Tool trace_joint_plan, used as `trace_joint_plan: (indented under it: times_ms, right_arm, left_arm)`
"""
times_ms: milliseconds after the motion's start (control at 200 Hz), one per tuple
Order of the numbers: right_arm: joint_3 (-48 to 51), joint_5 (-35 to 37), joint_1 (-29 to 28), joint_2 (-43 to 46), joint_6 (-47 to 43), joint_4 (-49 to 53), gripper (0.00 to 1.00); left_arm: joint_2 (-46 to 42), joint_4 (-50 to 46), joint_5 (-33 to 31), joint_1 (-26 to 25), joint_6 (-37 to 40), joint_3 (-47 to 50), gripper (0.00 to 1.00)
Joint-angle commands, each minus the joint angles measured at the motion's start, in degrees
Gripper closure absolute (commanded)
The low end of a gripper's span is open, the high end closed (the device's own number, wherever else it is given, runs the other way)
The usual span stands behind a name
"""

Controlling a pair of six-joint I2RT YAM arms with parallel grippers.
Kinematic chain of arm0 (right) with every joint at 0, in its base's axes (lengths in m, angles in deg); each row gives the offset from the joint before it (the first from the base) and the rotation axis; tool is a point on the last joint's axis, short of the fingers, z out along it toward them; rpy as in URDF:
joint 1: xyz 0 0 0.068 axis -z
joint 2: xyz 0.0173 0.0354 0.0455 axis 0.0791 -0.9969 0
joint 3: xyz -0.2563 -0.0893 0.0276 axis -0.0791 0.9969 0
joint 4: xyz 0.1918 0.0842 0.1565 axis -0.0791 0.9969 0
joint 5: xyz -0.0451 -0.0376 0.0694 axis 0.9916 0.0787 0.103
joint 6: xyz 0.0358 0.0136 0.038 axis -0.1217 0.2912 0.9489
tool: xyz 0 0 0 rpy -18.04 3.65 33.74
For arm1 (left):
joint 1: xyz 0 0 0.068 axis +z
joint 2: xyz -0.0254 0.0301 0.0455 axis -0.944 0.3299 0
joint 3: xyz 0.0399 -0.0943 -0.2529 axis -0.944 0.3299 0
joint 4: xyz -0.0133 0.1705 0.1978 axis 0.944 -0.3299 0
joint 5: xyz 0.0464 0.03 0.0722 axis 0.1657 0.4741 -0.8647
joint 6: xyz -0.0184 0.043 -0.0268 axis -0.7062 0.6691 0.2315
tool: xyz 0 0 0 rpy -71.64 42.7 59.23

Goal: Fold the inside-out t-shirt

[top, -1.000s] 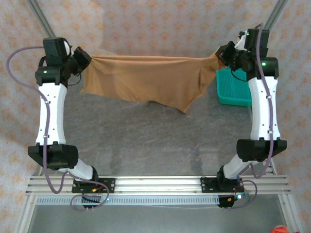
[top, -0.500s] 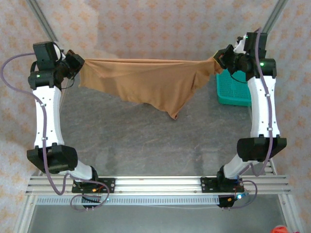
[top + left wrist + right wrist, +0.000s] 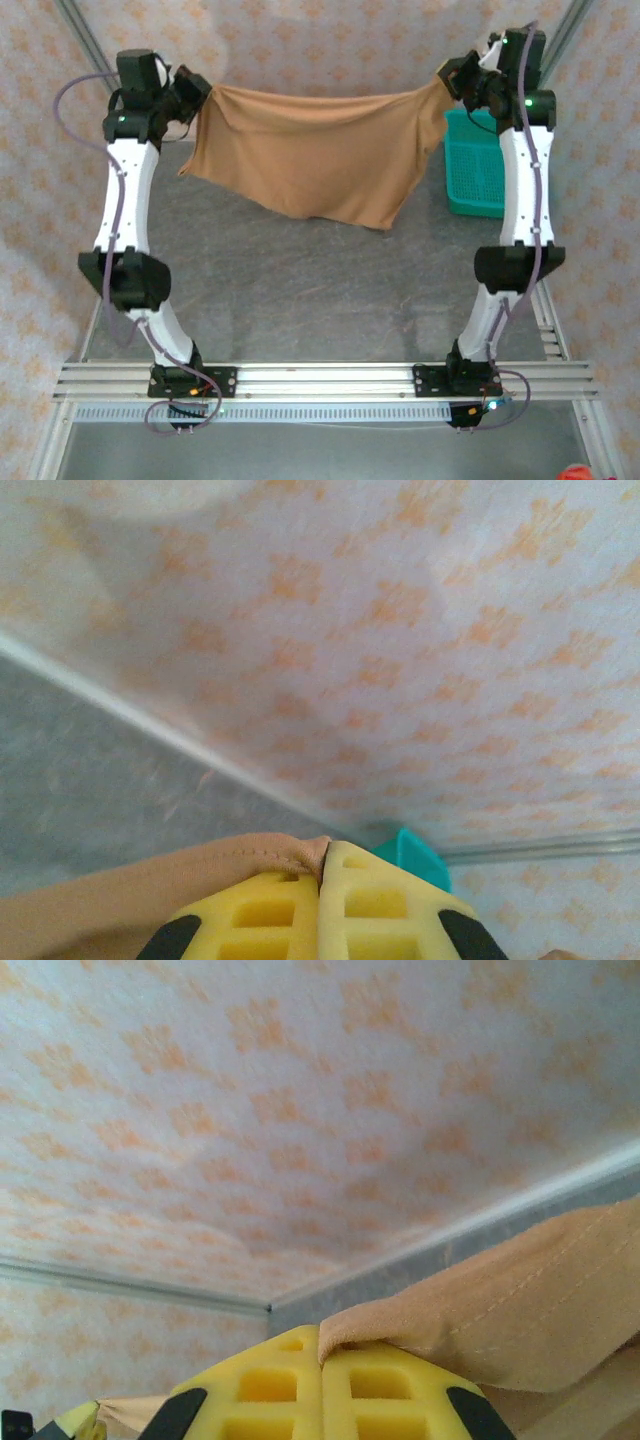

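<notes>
- The inside-out t-shirt hangs in the air over the far half of the table, stretched between the two arms, with its lower edge sagging lowest towards the right.
- The left gripper is pinched tight on the shirt's top left corner. In the left wrist view its yellow fingers meet beside a stitched hem.
- The right gripper is clamped on the top right corner.
- The table is mottled grey, like stone.
- A teal basket sits at the far right, partly behind the right arm.
- White fabric with an orange pattern lines the back and sides.
- Aluminium rails carry the arm bases at the near edge.
</notes>
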Motion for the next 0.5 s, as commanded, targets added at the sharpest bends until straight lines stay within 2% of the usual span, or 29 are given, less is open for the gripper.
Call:
trace_joint_plan:
  times_ms: [0,85,140,215,285,330,390,495]
  right_arm:
    - [-11.5,0.5,1.0,-4.0,2.2,-5.4,1.00]
    - [-11.1,-0.3,1.7,-3.1,2.9,-10.6,1.00]
    - [-11.0,-0.8,1.7,-2.0,1.6,-11.3,1.00]
    - [-9.7,-2.7,1.7,0.1,-0.7,-9.2,1.00]
    - [-5.2,-4.1,0.4,3.1,-4.4,-5.8,1.00]
    - [0.8,-4.0,-1.3,6.2,-7.8,-3.6,1.00]
    - [13.4,-3.4,-3.9,12.0,-10.8,-4.5,1.00]
    - [44.0,-2.2,-9.0,26.0,-9.5,-18.4,1.00]
  left_arm:
    - [7.6,2.9,1.5,0.4,-5.1,-16.6,1.00]
    - [14.5,0.7,3.2,0.7,-6.7,-32.4,1.00]
    - [17.0,0.1,4.2,1.1,-7.2,-39.1,1.00]
    - [16.6,-0.7,6.7,1.6,-6.2,-39.8,1.00]
    - [14.3,-6.6,7.9,1.3,0.3,-37.2,1.00]
    - [11.6,-10.9,8.3,1.0,5.6,-32.6,1.00]
    - [5.9,-13.4,8.4,0.4,11.5,-20.7,1.00]
    - [-10.7,-3.0,7.0,0.5,14.7,16.2,1.00]
